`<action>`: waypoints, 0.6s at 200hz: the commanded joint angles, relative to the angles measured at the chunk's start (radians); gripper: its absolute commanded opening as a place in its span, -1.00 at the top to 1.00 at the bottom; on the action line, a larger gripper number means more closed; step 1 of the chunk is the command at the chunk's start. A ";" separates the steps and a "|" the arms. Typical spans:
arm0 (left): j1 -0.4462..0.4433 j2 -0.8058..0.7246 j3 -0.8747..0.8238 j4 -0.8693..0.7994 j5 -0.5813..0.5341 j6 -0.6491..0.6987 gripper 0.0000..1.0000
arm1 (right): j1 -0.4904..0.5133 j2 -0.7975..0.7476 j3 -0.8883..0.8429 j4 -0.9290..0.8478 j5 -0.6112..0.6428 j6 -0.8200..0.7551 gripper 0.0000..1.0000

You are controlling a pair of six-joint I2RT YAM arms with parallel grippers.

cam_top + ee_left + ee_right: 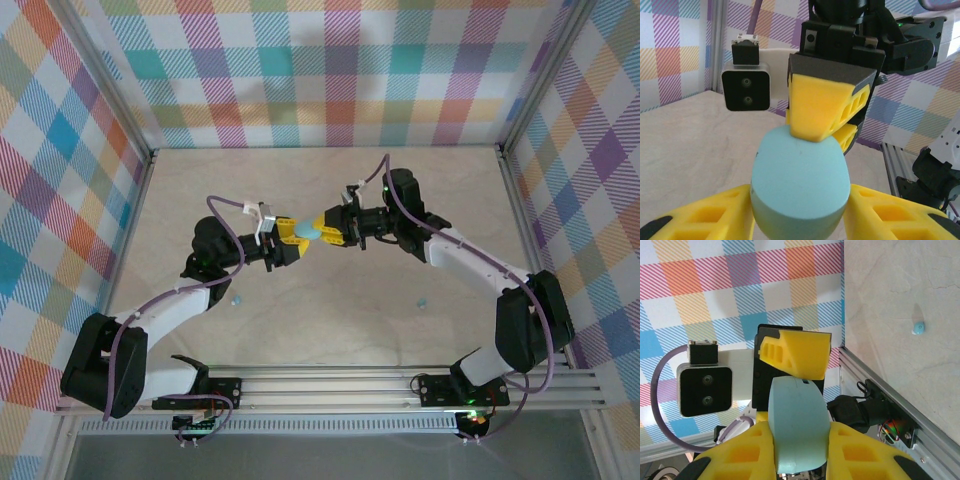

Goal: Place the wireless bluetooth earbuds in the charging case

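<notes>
A light-blue oval charging case (308, 230) hangs above the middle of the table, lid closed, held from the right side. My left gripper (297, 233) is part open around its left end, yellow fingers (715, 215) not clamping the case (800, 180). From the right, my right gripper (324, 229) is shut on the other end, clamping the case (797, 425) between its fingers (735, 460). One tiny pale teal earbud (237, 298) lies on the table near the left arm. A second earbud (421, 299) lies near the right arm and appears again as a small bead (918, 328).
The pale tabletop (330, 330) is enclosed by checked cloth walls (320, 70). An aluminium rail (400, 385) runs along the near edge by the arm bases. Each wrist camera (746, 89) faces the other at close range.
</notes>
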 commanded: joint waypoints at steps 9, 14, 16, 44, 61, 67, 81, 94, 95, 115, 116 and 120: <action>0.009 -0.004 0.046 0.049 0.015 -0.014 0.08 | -0.002 -0.021 -0.013 0.055 -0.025 0.031 0.62; 0.008 -0.003 0.047 0.049 0.017 -0.014 0.08 | -0.002 -0.021 -0.013 0.061 -0.026 0.035 0.62; 0.008 -0.002 0.048 0.049 0.016 -0.014 0.08 | -0.003 -0.021 -0.013 0.063 -0.026 0.038 0.62; 0.006 0.002 0.051 0.042 0.018 -0.013 0.06 | -0.003 -0.022 -0.017 0.080 -0.028 0.054 0.62; 0.000 0.004 0.050 0.039 0.016 -0.010 -0.01 | -0.002 -0.025 -0.019 0.081 -0.025 0.055 0.62; -0.001 0.004 0.051 0.038 0.015 -0.008 -0.02 | -0.002 -0.027 -0.020 0.081 -0.023 0.057 0.62; -0.004 0.004 0.051 0.031 0.013 -0.005 -0.03 | -0.002 -0.027 -0.020 0.082 -0.024 0.058 0.62; -0.004 0.005 0.051 0.029 0.012 -0.005 -0.04 | -0.003 -0.030 -0.020 0.082 -0.024 0.060 0.62; -0.004 0.005 0.052 0.030 0.012 -0.006 -0.04 | -0.003 -0.030 -0.020 0.080 -0.024 0.060 0.62; -0.008 0.011 0.057 0.028 0.016 -0.007 -0.05 | -0.002 -0.034 -0.020 0.081 -0.021 0.063 0.62; -0.009 0.011 0.057 0.028 0.016 -0.007 -0.05 | -0.002 -0.034 -0.020 0.082 -0.021 0.063 0.62; -0.011 0.014 0.058 0.027 0.017 -0.007 -0.05 | -0.002 -0.035 -0.020 0.082 -0.020 0.063 0.62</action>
